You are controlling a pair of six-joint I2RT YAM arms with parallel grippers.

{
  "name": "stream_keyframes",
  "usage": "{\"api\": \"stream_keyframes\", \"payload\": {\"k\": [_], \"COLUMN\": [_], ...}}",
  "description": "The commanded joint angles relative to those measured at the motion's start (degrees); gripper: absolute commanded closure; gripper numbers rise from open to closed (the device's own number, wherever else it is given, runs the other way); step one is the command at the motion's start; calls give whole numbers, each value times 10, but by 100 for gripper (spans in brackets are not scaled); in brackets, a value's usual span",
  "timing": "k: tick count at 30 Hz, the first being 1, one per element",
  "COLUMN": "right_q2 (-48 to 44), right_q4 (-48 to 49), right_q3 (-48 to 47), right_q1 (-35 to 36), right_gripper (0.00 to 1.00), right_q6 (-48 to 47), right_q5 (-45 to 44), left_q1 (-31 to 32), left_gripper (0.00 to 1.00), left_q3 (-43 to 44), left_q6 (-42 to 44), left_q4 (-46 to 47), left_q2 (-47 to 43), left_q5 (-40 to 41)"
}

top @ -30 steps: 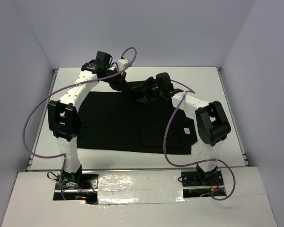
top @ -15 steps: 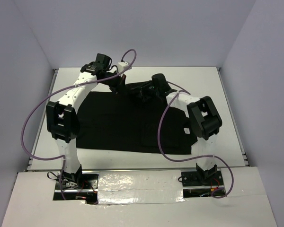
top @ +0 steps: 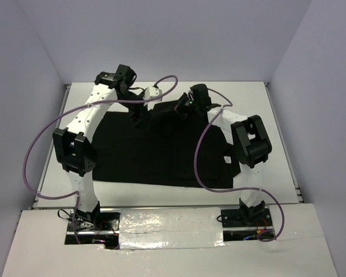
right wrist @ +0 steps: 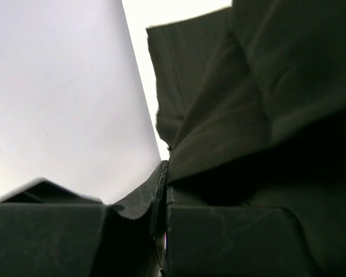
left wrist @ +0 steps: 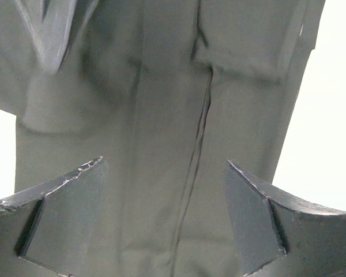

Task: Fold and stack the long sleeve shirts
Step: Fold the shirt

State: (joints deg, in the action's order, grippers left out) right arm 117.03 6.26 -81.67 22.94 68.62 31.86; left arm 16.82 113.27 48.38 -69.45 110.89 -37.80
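The long sleeve shirt (top: 150, 153) is a single black cloth spread flat over the middle of the white table, with a small white tag (top: 226, 158) near its right edge. Its far edge is bunched into a ridge (top: 164, 108). My left gripper (top: 137, 115) hovers open over the left end of that ridge; in the left wrist view its fingers (left wrist: 75, 213) stand wide apart above smooth fabric (left wrist: 161, 86) with nothing between them. My right gripper (top: 181, 111) is at the ridge's right end, shut (right wrist: 165, 167) on a fold of the shirt (right wrist: 265, 86).
The white table (top: 277, 144) shows bare strips to the left, right and behind the shirt. Grey walls (top: 179, 40) close in the back and both sides. Purple cables (top: 46, 144) loop off both arms above the cloth.
My left gripper has opened, let go of the cloth and shifted slightly nearer. My right gripper, open a second ago, has closed on the bunched far edge.
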Motion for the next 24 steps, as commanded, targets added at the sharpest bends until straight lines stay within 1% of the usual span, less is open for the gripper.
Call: {"api": "stream_keyframes", "payload": {"k": [1, 2, 3, 4, 5, 6, 7, 8, 9, 10, 11, 12, 13, 14, 15, 16, 17, 18, 19, 22, 24], "right_q2": [-60, -64, -66, -61, -55, -45, -25, -16, -4, 18, 28, 39, 57, 66, 75, 94, 103, 122, 133, 173, 183], "right_q4": [-18, -25, -23, -19, -10, -4, 1, 4, 2, -10, -45, -60, -83, -115, -123, -132, -137, -145, -166, -229, -240], "right_q3": [17, 28, 36, 41, 46, 44, 41, 25, 12, -4, -45, -67, -88, -124, -140, -155, -187, -204, -238, -293, -294], "right_q1": [-7, -11, -11, -15, -19, -25, -28, -30, -36, -39, -40, -45, -48, -53, -56, -68, -72, -77, -85, -95, -98], "right_gripper": [100, 100, 100, 100, 100, 100, 99, 98, 97, 92, 89, 88, 80, 76, 70, 61, 59, 53, 51, 47, 46], "right_q6": [-102, -112, -111, -111, -109, -105, -104, -105, -117, -130, -146, -162, -194, -204, -212, -222, -230, -239, -267, -320, -361], "right_q5": [62, 61, 62, 65, 75, 81, 87, 87, 87, 82, 67, 56, 44, 31, 20, 20, 22, 21, 18, 16, 32], "left_q1": [-15, -15, -15, -15, -15, -14, -11, -7, 14, 29, 43, 71, 81, 89, 96, 98, 99, 100, 99, 99, 99], "left_gripper": [6, 6, 7, 8, 10, 17, 19, 21, 26, 29, 33, 34, 36, 37, 39, 39, 39, 39, 38, 34, 32], "left_q3": [-28, -60, -127, -153, -173, -202, -219, -241, -289, -307, -321, -329, -328, -322, -306, -296, -286, -265, -254, -242, -239], "left_q6": [147, 145, 98, 68, 49, 36, 31, 31, 42, 57, 78, 101, 126, 135, 146, 168, 171, 161, 153, 142, 116], "left_q4": [-59, 8, 55, 99, 127, 164, 186, 218, 299, 332, 353, 367, 381, 383, 382, 373, 371, 373, 373, 381, 404], "left_q2": [-65, -79, -98, -101, -98, -90, -90, -95, -107, -111, -112, -105, -100, -94, -76, -67, -56, -35, -25, -3, 8], "left_q5": [24, 42, 77, 89, 88, 81, 63, 65, 76, 95, 124, 134, 142, 141, 135, 127, 118, 116, 113, 98, 85]}}
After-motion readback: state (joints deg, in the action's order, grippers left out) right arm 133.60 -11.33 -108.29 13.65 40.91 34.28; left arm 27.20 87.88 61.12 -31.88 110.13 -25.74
